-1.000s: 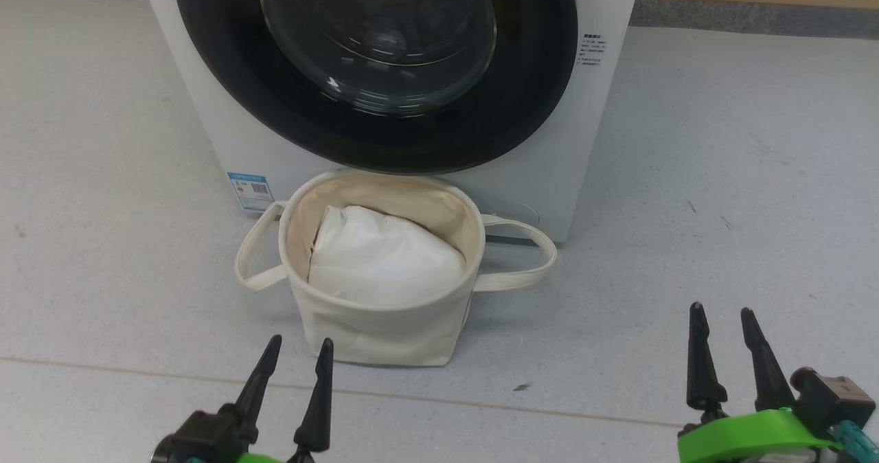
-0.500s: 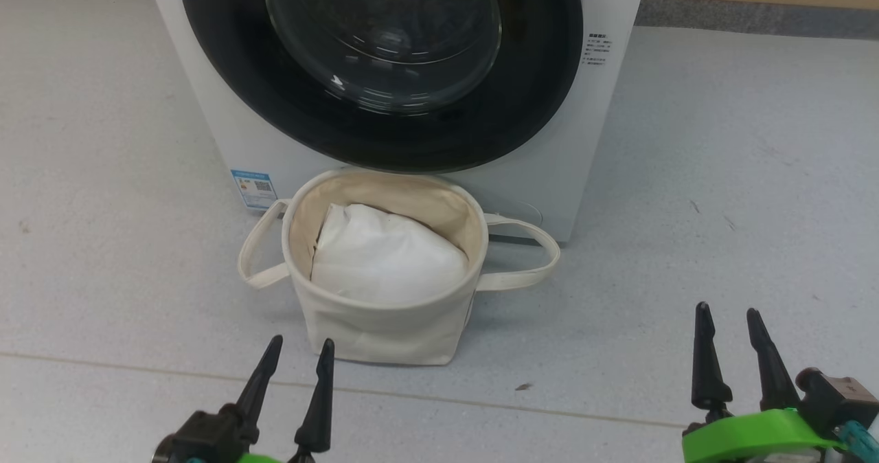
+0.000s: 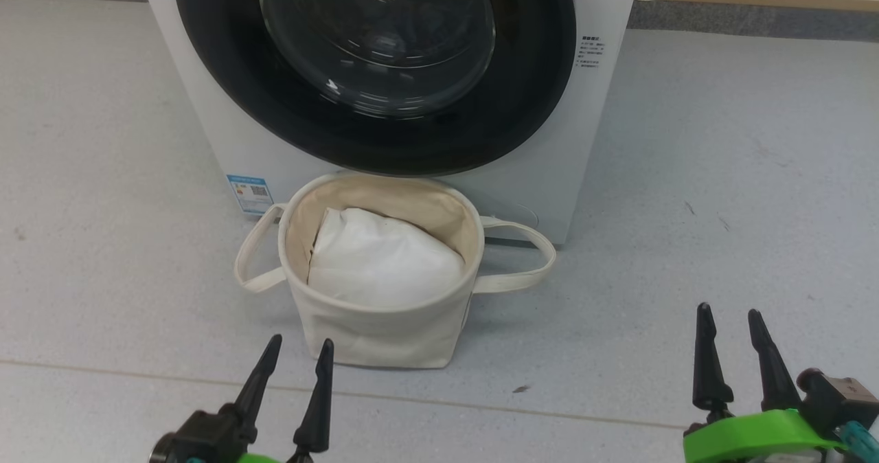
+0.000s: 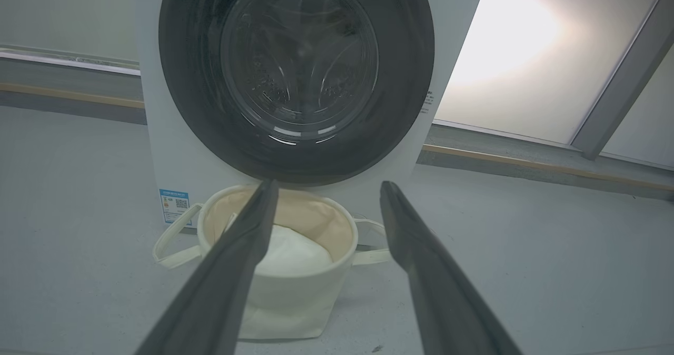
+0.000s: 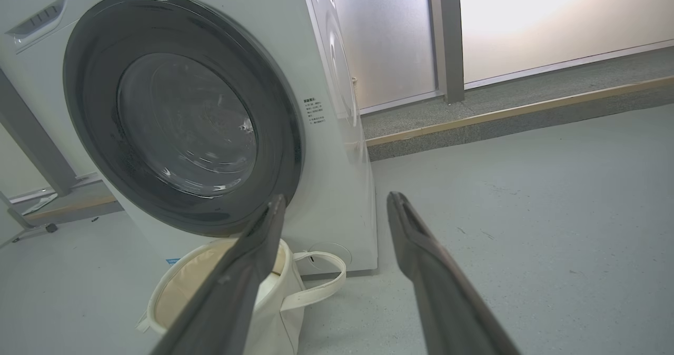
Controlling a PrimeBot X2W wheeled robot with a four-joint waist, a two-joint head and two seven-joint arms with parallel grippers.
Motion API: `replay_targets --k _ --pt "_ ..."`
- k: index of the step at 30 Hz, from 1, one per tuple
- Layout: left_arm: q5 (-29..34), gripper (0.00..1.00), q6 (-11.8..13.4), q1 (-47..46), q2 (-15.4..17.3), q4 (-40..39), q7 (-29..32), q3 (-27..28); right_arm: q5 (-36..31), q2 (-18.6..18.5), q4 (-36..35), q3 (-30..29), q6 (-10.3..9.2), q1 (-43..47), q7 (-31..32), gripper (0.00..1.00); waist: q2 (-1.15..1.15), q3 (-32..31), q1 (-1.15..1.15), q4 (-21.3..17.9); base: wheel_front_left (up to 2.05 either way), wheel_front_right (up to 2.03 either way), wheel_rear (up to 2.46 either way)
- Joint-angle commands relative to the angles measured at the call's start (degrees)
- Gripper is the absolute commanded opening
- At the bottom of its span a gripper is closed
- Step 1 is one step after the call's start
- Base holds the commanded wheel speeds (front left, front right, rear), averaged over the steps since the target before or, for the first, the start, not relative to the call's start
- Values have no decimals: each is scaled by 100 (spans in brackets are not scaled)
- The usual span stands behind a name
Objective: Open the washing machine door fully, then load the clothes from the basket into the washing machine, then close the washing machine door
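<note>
We read the left gripper (image 3: 301, 343) at 7 o'clock as spread and empty. At 12 o'clock the washing machine door (image 3: 220, 71) sits shut behind the basket (image 3: 371, 332), white cloth (image 3: 384, 260) showing: the clothes, not yet loaded. At 5 o'clock the right gripper (image 3: 728, 310) is likewise spread and empty

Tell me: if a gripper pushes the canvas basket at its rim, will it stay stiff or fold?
The canvas basket probably folds: its wall is creased soft fabric. It likely slides easily, looking light with a white cloth inside. Its loop handles droop, so probably floppy.
</note>
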Motion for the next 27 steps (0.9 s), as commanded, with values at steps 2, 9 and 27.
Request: replay_targets --k 2,9,27 --pt "75 100 -2 -178 48 -152 -28 219 -68 -47 -142 125 -1 -140 -28 100 0 -12 0 1 0 0 0" --pt "114 100 28 -177 48 -159 -28 215 -115 -47 -135 138 -1 -141 -28 100 0 -17 0 7 0 0 0" --pt "131 0 -2 128 -35 431 13 -74 -130 6 490 17 0 67 6 0 0 12 0 -13 0 0 0"
